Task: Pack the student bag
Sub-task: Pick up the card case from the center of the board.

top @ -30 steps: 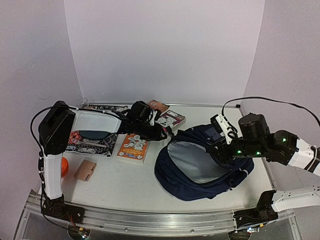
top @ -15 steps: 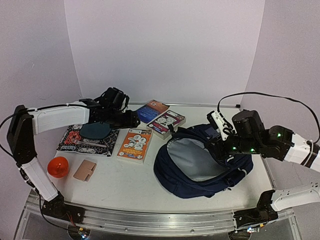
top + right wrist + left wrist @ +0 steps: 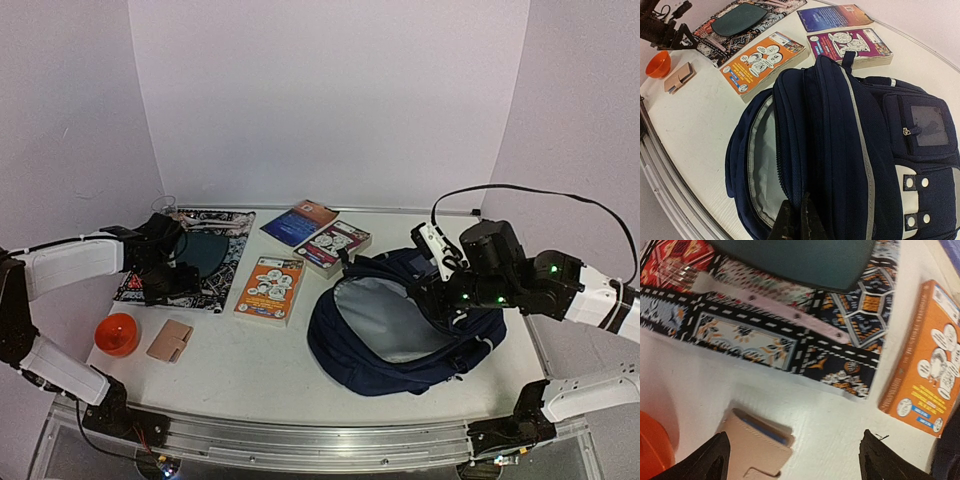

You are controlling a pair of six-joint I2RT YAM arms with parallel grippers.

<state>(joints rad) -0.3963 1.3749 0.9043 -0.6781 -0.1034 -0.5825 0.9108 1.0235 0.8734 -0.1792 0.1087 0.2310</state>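
The navy student bag (image 3: 400, 335) lies on the table at the right, its main compartment unzipped and its grey lining showing. In the right wrist view the bag (image 3: 840, 150) fills much of the frame, with a grey stripe and white buckle patches. My right gripper (image 3: 797, 222) is shut on the fabric edge of the bag's opening; in the top view it (image 3: 447, 300) sits at the bag's right side. My left gripper (image 3: 795, 460) is open and empty, above bare table just beyond a tan wallet (image 3: 755, 450). In the top view it (image 3: 178, 280) hovers at the front of the patterned mat.
A patterned black mat (image 3: 225, 275) with a teal oval lies at the back left. An orange book (image 3: 270, 288), a purple book (image 3: 333, 245) and a blue book (image 3: 300, 221) lie between the mat and the bag. An orange bowl (image 3: 117, 334) and the wallet (image 3: 170, 340) lie front left.
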